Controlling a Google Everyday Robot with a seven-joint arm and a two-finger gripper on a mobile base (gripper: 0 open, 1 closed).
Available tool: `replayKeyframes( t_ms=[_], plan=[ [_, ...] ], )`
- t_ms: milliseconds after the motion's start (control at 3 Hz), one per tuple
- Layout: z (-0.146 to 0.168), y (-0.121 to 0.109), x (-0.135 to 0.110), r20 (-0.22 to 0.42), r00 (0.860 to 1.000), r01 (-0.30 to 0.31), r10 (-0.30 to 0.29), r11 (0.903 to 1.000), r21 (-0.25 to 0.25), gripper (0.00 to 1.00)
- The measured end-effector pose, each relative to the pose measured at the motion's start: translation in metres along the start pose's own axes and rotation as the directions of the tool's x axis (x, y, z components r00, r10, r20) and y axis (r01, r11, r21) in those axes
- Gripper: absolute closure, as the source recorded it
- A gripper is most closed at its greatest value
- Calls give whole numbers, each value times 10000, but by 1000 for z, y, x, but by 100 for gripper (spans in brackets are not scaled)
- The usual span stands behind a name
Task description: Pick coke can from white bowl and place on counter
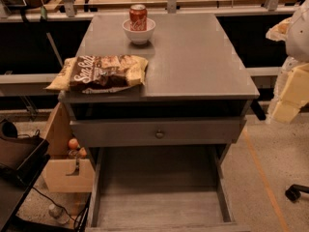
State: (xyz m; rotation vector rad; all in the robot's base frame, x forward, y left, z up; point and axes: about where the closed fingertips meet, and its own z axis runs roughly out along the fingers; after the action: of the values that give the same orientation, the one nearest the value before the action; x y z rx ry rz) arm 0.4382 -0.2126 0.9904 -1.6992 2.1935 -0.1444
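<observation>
**Lettering on a bag and a can**

On the brown and yellow chip bag (104,72), lying on the counter (193,57) well to the left of the gripper (289,98) at the right edge of the view: white script starting "Sun", remainder unclear. On the red coke can (138,17), upright in the white bowl (140,35), up and left of the gripper, well apart: white script, too small to spell out.

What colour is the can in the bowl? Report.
Red cylindrical can, white script; camera view. Pincer at right edge.

coke can (138,17) in white bowl (139,36), gripper (288,96) far right
</observation>
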Motion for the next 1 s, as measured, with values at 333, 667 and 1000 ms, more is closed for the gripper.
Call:
replayKeyframes(
  t_ms=[333,667,1000],
  plan=[
    [0,0,0,1,10000,0,0,10000,2,0],
    [0,-5,-7,719,9970,-324,291,9984,456,0],
    [23,-10,11,2251,9623,-1688,1528,9842,536,0]
  ],
)
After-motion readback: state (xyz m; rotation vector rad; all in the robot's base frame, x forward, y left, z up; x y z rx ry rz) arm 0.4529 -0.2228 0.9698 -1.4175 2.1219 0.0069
